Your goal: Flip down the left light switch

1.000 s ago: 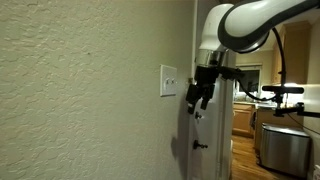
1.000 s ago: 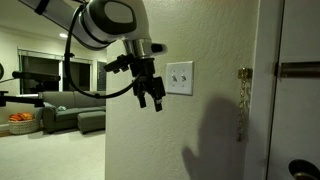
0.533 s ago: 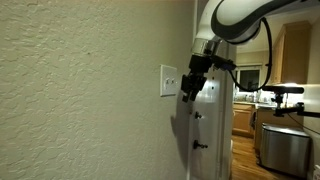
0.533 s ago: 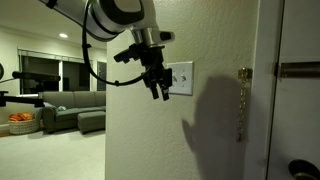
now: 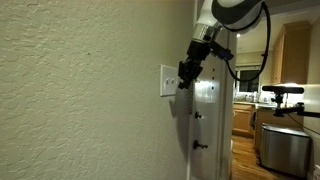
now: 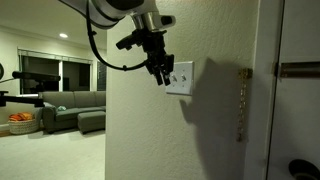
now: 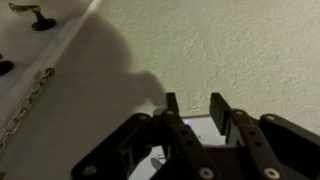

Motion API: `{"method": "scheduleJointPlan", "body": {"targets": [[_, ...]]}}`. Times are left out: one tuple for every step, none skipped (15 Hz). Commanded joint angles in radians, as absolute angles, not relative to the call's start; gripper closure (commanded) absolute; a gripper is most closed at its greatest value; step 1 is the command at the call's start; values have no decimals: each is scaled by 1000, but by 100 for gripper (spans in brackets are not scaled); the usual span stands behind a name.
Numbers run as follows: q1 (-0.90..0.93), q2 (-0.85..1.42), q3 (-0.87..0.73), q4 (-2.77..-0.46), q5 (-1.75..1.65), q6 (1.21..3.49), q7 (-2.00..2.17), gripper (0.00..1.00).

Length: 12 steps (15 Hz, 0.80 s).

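Observation:
A small white wall plate (image 5: 167, 82) (image 6: 182, 79) sits on the textured wall. My black gripper (image 5: 183, 77) (image 6: 163, 77) is held a little way off in front of it, over its left part. In the wrist view the fingertips (image 7: 172, 103) stand a little apart, with nothing between them and the plate (image 7: 203, 128) showing behind the gap. I can make out the left light switch; it shows just right of the fingers.
A white door beside the plate carries a hanging chain latch (image 6: 240, 100) (image 7: 30, 100) and a dark handle (image 6: 298, 170). A sofa (image 6: 60, 112) stands in the room beyond the wall corner. A tripod arm (image 5: 280, 92) and a metal bin (image 5: 283, 148) stand in the kitchen.
The gripper has risen and swung in from beside the plate to near it. Its jaws have narrowed from wide open to a small gap.

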<state>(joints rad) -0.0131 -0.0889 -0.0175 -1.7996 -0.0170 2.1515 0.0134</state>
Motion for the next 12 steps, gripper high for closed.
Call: {"method": "scheduleJointPlan", "body": {"targets": [[-10, -106, -17, -1783, 4, 2178, -26, 50], [-10, -105, -16, -1775, 5, 2183, -28, 51], [-9, -104, -14, -1766, 6, 2189, -30, 53], [-8, -103, -13, -1761, 8, 2198, -34, 55], [-7, -100, -11, -1752, 10, 2210, -37, 58], [-7, -97, -10, -1746, 12, 2216, -37, 63], [-5, -93, -9, -1739, 16, 2221, -40, 82], [-3, -91, -8, -1735, 22, 2227, -44, 88], [-2, -86, -8, -1729, 31, 2233, -50, 88], [-1, -83, -7, -1726, 37, 2239, -54, 85], [1, -77, -8, -1721, 45, 2246, -58, 85], [2, -74, -8, -1719, 53, 2251, -65, 79]]}}
